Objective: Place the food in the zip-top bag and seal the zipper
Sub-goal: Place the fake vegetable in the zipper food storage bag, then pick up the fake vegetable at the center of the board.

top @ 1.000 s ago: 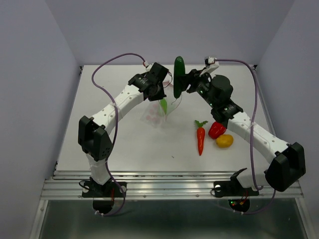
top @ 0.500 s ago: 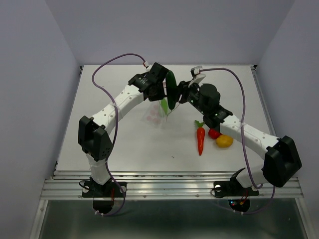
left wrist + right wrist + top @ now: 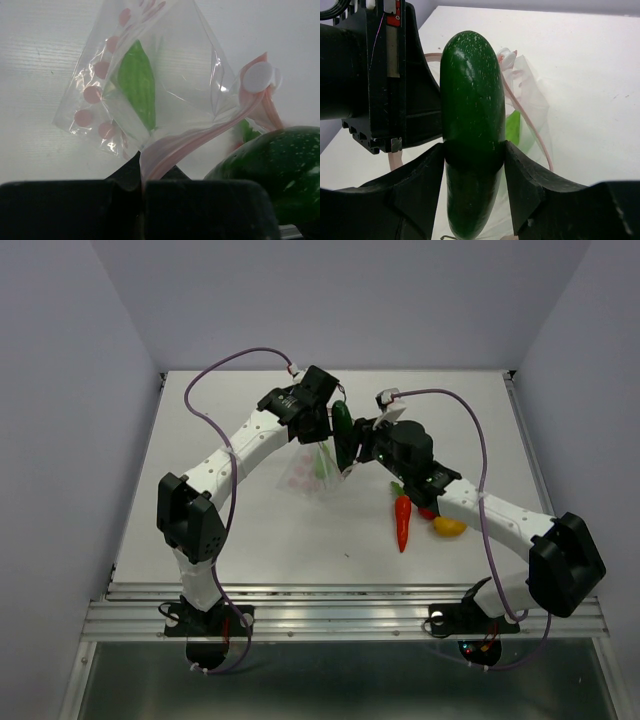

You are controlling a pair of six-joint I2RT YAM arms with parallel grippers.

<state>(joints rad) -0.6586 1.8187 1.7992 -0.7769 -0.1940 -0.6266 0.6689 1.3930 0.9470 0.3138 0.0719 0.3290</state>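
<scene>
Seen from above, the right arm [image 3: 480, 510] covers most of the red bell pepper [image 3: 426, 511] and part of the yellow-orange round one [image 3: 450, 527], both well behind the right hand [image 3: 347, 446]. In the left wrist view, the cucumber [image 3: 270, 175] beside the left hand [image 3: 142, 200] runs off the frame, and the zipper [image 3: 200, 142] vanishes between that hand's fingers.

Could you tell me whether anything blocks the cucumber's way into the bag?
Nothing visible does. The left claw pinches the zipper, holding the mouth of the bag open right beside the cucumber in the right claw; the light green pepper lies deeper inside.
</scene>
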